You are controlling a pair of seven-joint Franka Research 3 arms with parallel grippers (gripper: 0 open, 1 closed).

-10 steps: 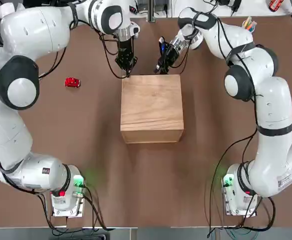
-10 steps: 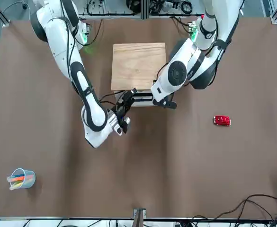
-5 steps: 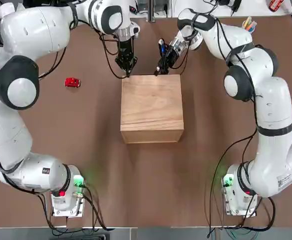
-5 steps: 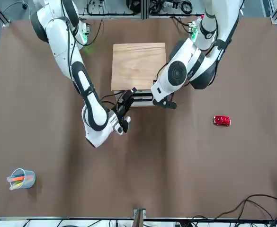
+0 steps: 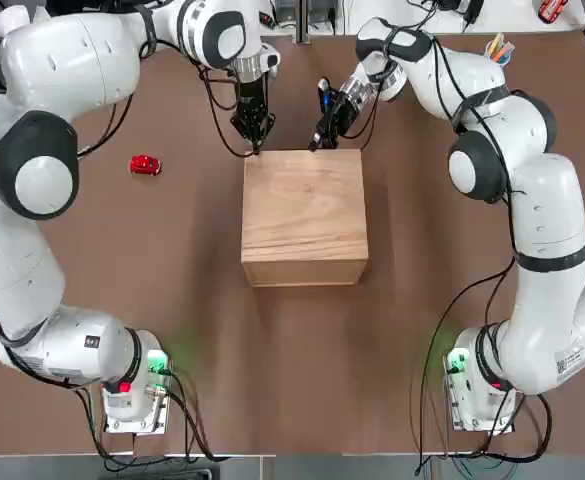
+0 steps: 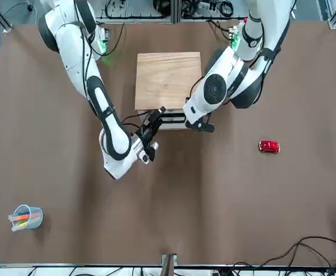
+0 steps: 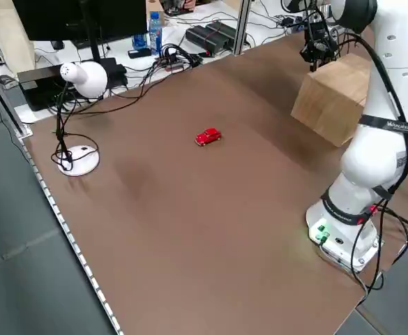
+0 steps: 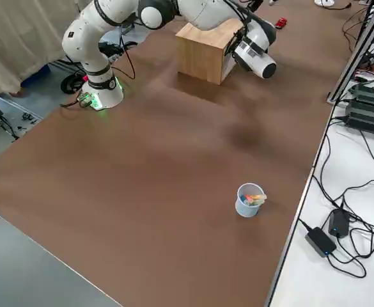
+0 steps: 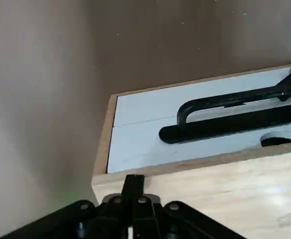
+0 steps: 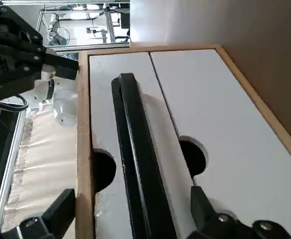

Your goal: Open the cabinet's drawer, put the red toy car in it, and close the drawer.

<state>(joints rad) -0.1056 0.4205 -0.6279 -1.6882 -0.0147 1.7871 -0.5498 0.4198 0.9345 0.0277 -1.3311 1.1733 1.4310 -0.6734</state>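
The cabinet (image 5: 304,216) sits mid-counter (image 5: 172,320) with its white drawer front facing away from the robot's bases; the drawer (image 10: 135,149) is flush in the cabinet, not yet opened. Little has changed over the last second: the right gripper (image 5: 322,131) has crept slightly closer to the cabinet's far top edge, which I judge to be the last of its approach to the black handle (image 10: 138,164), and the pull itself has not begun. Its fingers (image 10: 205,211) stand wide apart, straddling the handle without closing on it. The left gripper (image 5: 253,133) hangs at the cabinet's far left corner, unmoved from the earlier frames, its fingers (image 9: 134,191) pressed together and holding nothing, perhaps bracing the cabinet. The red toy car (image 5: 145,165) lies on the counter well to the left of the cabinet, exactly where it was before, untouched. A cup of coloured pens (image 6: 24,217) stands far from the cabinet on the right arm's side.
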